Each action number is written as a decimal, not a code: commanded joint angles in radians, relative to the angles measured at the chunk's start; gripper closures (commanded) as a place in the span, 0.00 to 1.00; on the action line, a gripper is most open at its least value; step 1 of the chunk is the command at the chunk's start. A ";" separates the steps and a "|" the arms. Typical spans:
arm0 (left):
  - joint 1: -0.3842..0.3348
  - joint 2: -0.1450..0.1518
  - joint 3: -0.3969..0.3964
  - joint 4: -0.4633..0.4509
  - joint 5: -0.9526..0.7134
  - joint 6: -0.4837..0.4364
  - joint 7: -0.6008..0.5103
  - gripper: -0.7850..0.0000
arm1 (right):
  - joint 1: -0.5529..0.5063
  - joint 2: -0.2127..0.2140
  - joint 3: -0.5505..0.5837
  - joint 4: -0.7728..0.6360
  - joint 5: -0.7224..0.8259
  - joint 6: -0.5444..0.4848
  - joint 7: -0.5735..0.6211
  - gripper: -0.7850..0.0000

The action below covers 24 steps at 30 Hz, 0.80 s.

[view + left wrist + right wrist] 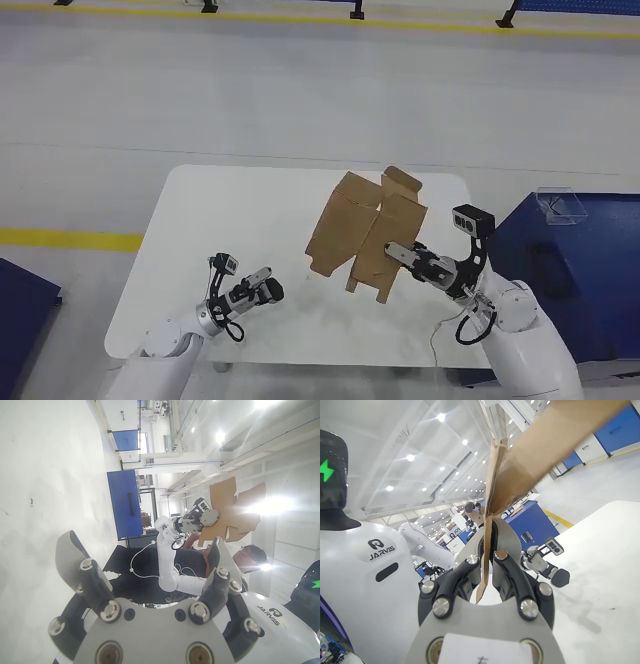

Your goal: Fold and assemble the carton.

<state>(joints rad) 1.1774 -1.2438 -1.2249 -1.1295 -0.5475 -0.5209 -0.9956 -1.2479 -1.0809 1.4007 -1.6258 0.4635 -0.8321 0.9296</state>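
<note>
A flat brown carton point(365, 230) with loose flaps hangs tilted above the right half of the white table point(230, 220). My right gripper point(402, 251) is shut on the carton's right edge. The right wrist view has the cardboard sheet point(517, 475) pinched edge-on between the fingers of that gripper point(488, 541). My left gripper point(266, 287) stays low over the table's front left, apart from the carton, and stands open. In the left wrist view this gripper point(142, 547) has nothing between its fingers, with the carton point(222, 500) farther off.
A blue cabinet point(570, 260) stands close to the table's right edge, with a clear plastic box point(560, 204) on its far corner. Bare tabletop lies to the left of the carton. Grey floor with yellow lines surrounds the table.
</note>
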 commanded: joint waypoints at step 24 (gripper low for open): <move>0.150 0.053 -0.183 -0.302 0.164 -0.159 -0.115 0.00 | 0.056 0.001 -0.176 0.142 0.071 0.365 0.320 1.00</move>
<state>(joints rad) 1.3213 -1.1902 -1.4204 -1.4257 -0.4211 -0.6912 -1.1160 -1.1958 -1.0780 1.2312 -1.4959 0.5125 -0.4697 1.2503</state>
